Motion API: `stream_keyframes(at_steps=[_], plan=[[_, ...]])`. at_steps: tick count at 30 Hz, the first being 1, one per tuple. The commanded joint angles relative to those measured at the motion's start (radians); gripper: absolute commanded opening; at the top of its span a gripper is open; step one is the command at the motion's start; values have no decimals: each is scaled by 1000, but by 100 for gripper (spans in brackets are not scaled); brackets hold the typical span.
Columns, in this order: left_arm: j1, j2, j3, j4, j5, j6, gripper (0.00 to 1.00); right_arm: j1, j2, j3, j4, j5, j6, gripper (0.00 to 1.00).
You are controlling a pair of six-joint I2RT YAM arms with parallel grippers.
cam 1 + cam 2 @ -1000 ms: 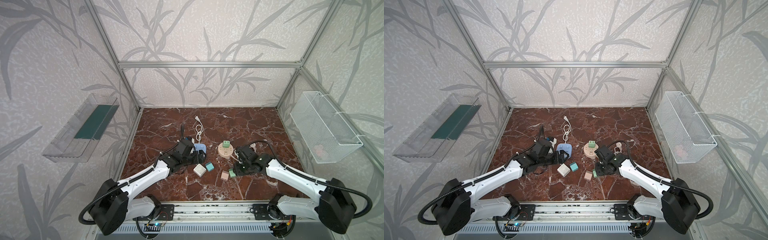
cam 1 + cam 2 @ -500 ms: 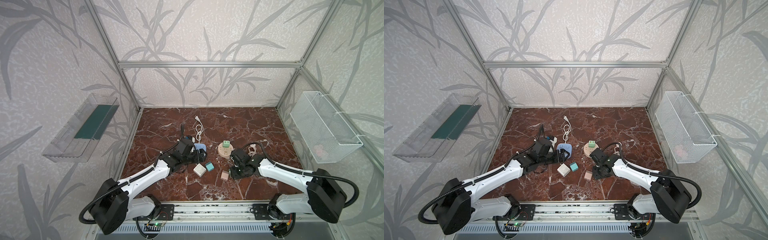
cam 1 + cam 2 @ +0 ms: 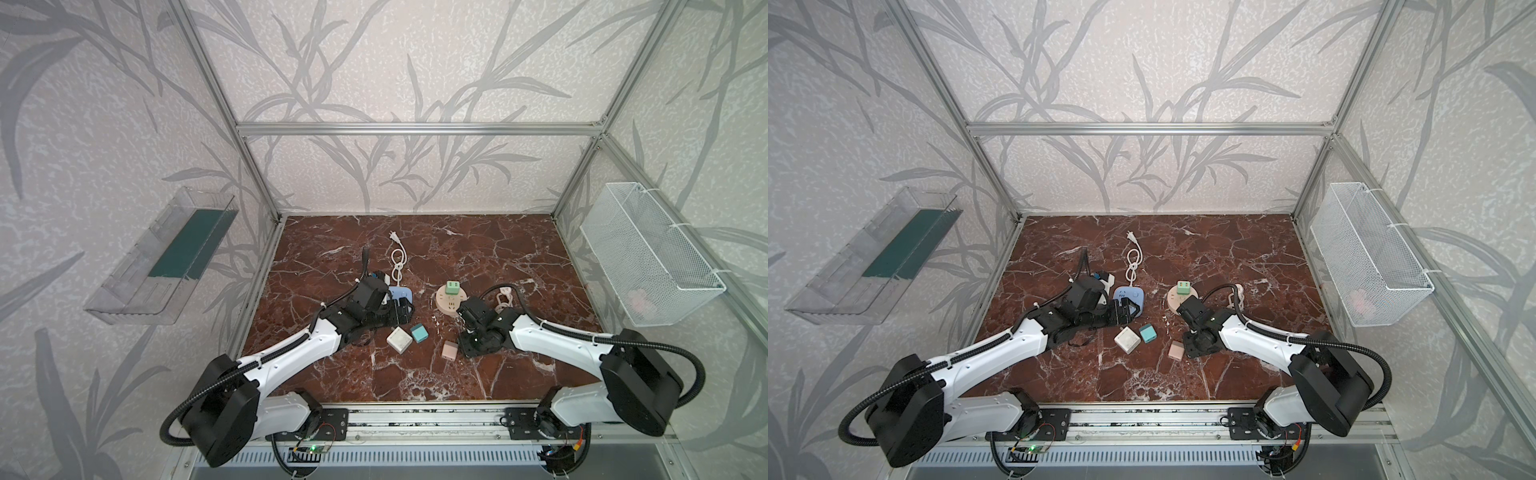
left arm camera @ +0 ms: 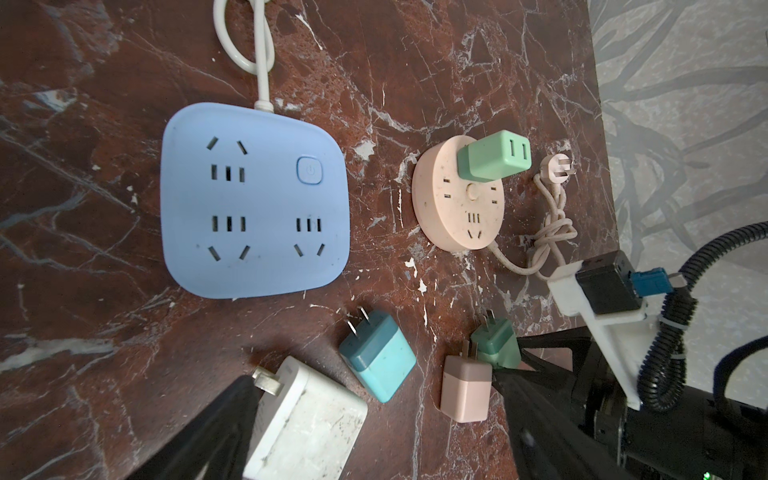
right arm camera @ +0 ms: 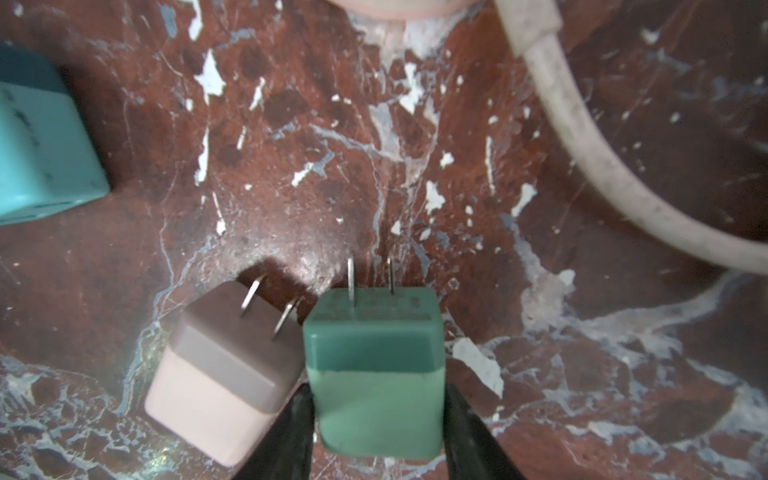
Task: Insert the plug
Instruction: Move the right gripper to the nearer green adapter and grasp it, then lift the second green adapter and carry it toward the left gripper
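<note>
A green plug (image 5: 376, 365) with two prongs lies on the marble floor, touching a pink plug (image 5: 224, 374). My right gripper (image 5: 376, 436) is shut on the green plug, one finger against each side. In both top views this gripper (image 3: 467, 351) covers the green plug, beside the pink plug (image 3: 449, 350). The left gripper (image 4: 386, 436) hangs open over a white plug (image 4: 303, 424) and a teal plug (image 4: 378, 359), holding nothing. Beyond them are a blue power strip (image 4: 253, 199) and a round pink socket (image 4: 457, 203).
A light green adapter (image 4: 494, 156) sits plugged in the round socket, whose cord (image 5: 582, 166) curls close to my right gripper. The blue strip's white cord (image 3: 399, 262) runs toward the back. A wire basket (image 3: 648, 257) hangs on the right wall, a clear shelf (image 3: 166, 257) on the left.
My right gripper has moved left toward the pink plug and now covers the green plug, which showed beside it a second ago. The left arm has not moved.
</note>
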Motion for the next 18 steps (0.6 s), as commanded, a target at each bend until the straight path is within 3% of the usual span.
stream_keyframes(at_steps=[1, 6, 9, 12, 13, 18], plan=[[-2, -9, 11, 11, -3, -7, 91, 5, 26, 34, 17, 7, -15, 50], [-1, -16, 8, 8, -3, -7, 91, 5, 55, 44, 24, -1, -14, 46], [-2, -27, 5, 6, -7, -7, 91, 5, 57, 45, 8, 16, -18, 37], [-2, -32, 5, 0, -8, -5, 91, 5, 40, 67, -36, 47, -31, 13], [-1, -33, 8, -3, -9, -4, 91, 5, 24, 75, -51, 51, -42, 0], [-2, -20, 38, -29, 30, 16, 91, 26, -43, 143, -123, 19, -106, 0]])
